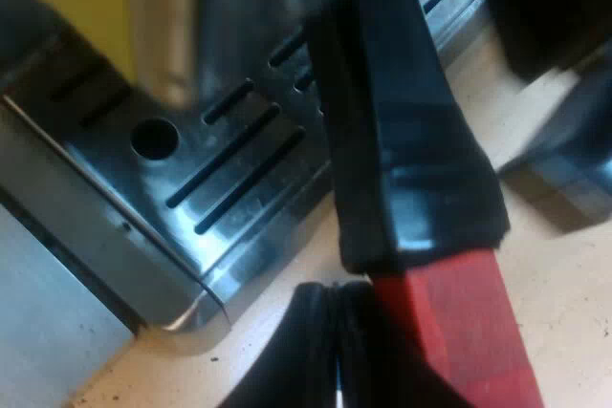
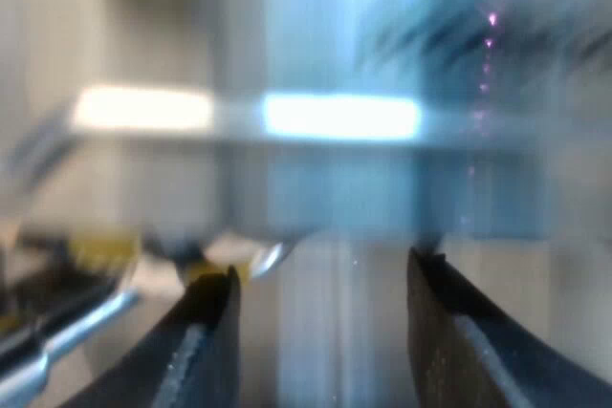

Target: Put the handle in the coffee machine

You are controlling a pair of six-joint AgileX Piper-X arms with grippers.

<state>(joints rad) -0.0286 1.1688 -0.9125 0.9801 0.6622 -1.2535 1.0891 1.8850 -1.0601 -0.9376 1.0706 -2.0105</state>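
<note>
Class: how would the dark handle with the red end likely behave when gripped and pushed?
The handle looks stiff: straight, thick, unbent. Its dark part seems glossy, so possibly slippery. The flat-sided red end probably resists rolling.

The left gripper (image 1: 392, 355) was closed on nothing, beside the handle's red end. One black finger (image 1: 316, 346) pressed against the side of that end, and the other was shut against the first. The left wrist hung just in front of the machine (image 1: 220, 169), above the edge of its slotted base. It was tilted so that the gripper pointed down and in towards the machine's front.

The right gripper (image 2: 325, 269) had its two fingers (image 2: 206, 336) spread wide, tips about level, with nothing clasped between them. Blur hid how that arm stood relative to the machine.
</note>
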